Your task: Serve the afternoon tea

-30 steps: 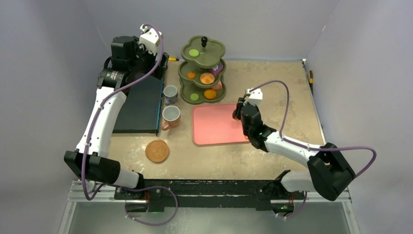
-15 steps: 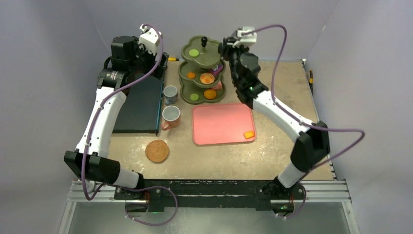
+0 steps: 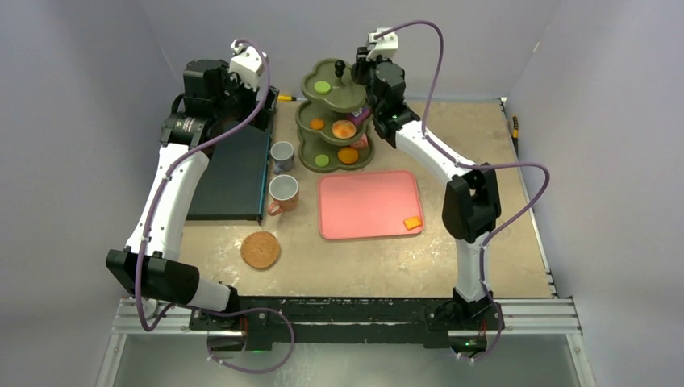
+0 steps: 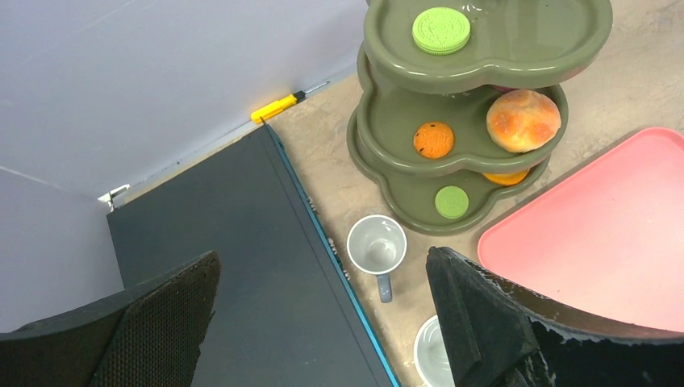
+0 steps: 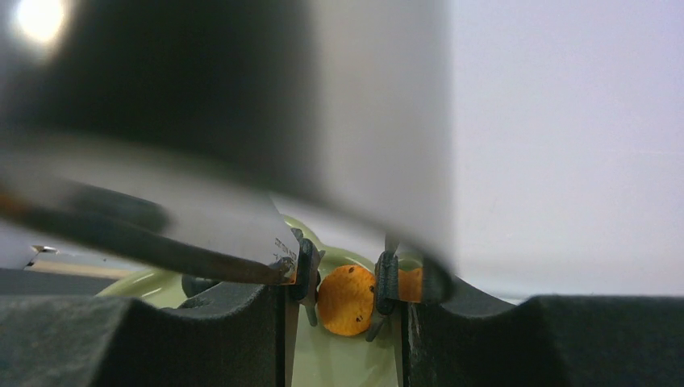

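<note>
**Tongs at the stand, an orange round in line**

The right claw (image 5: 344,292) is part closed on the black tongs (image 5: 385,282), which stick out ahead of it with their tips apart. A speckled orange round (image 5: 348,305) shows between those tips. I cannot tell whether they touch it, and a large blurred dark shape hides everything above. Seen from overhead, this claw is up against the right side of the tiered stand (image 4: 524,32), about level with its top dish.

On the stand, a green round (image 4: 441,30) lies on the top dish. A speckled orange round lies flat at the left of the middle dish, not the one the tongs frame, with a bun (image 4: 523,119) at that dish's right. The round between the tongs' tips is at the right of the top dish. It has no long axis, so the tongs' height probably matters more than their turn.

The left claw (image 4: 323,322) is spread wide and empty, hanging left of the stand over a black board (image 3: 234,173). The grey mug (image 4: 377,246) stands on the surface just left of the stand's foot, and the orange mug (image 3: 283,192) is in front of that. The pink tray (image 3: 367,204) lies in front of the stand, with one cracker (image 3: 413,222) on it.

The right arm is nearer the sweets — the left is nearer the mugs.
</note>
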Robot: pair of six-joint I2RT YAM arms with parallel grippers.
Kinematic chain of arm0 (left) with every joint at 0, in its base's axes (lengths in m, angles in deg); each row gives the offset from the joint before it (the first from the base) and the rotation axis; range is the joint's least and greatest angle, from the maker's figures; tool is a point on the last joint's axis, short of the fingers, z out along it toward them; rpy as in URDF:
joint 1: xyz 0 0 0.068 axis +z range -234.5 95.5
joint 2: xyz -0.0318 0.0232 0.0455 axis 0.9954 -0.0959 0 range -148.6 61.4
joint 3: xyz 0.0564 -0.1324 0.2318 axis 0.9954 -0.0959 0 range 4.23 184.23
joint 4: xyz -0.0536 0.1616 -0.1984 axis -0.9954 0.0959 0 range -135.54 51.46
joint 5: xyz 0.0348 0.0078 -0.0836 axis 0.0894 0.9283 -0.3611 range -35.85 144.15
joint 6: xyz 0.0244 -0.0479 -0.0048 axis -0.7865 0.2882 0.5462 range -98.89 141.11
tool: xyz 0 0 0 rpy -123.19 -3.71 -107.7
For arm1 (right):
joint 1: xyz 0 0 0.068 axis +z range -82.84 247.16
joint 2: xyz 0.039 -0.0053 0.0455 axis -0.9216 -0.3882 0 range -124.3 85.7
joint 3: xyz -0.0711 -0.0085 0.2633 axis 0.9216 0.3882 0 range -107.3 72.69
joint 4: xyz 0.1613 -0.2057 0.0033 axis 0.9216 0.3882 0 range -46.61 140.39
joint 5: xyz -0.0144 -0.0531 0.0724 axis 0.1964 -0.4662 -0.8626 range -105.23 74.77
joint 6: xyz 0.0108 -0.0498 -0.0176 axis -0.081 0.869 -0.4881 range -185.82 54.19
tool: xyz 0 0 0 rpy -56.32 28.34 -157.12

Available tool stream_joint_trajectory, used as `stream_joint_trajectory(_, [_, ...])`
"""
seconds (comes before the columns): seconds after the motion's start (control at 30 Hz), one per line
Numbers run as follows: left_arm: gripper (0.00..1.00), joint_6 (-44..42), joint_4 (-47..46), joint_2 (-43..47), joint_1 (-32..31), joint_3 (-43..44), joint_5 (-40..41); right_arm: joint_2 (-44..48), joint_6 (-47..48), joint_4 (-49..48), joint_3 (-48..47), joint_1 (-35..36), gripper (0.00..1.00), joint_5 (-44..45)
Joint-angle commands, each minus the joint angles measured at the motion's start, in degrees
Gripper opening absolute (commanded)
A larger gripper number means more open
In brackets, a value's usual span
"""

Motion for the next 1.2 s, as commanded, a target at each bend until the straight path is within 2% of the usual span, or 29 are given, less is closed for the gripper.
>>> stream_joint_trajectory(0.0, [0.99, -0.86, -1.46, 0.72, 0.78, 1.97, 0.08, 2.38, -1.32, -2.19, -2.7, 0.17, 0.37, -2.43])
stream_joint_trajectory(0.3, [0.99, -0.5, -1.14, 0.71, 0.79, 2.37, -0.59, 5.69, -1.8, -3.82, 1.42, 0.14, 0.57, -2.81])
stream_joint_trajectory(0.53, [0.99, -0.47, -0.76, 1.04, 0.81, 2.84, -0.69, 11.1, -2.2, -3.49, 5.61, 0.27, 0.58, -2.23])
stream_joint_trajectory(0.8, [0.99, -0.31, -0.83, 1.76, 0.76, 2.46, -1.21, 29.38, -3.52, -3.82, 28.33, 1.19, 0.58, 1.84])
stream_joint_trajectory(1.03, [0.99, -0.16, -1.61, 2.31, 0.86, 1.17, -2.12, 47.39, -11.51, 6.8, 49.77, 1.96, 0.57, 5.65])
stream_joint_trajectory(1.17, [0.99, 0.35, -1.69, 2.04, 0.86, 1.26, -2.75, 53.53, -17.07, 12.71, 60.18, 2.46, 0.57, 7.45])
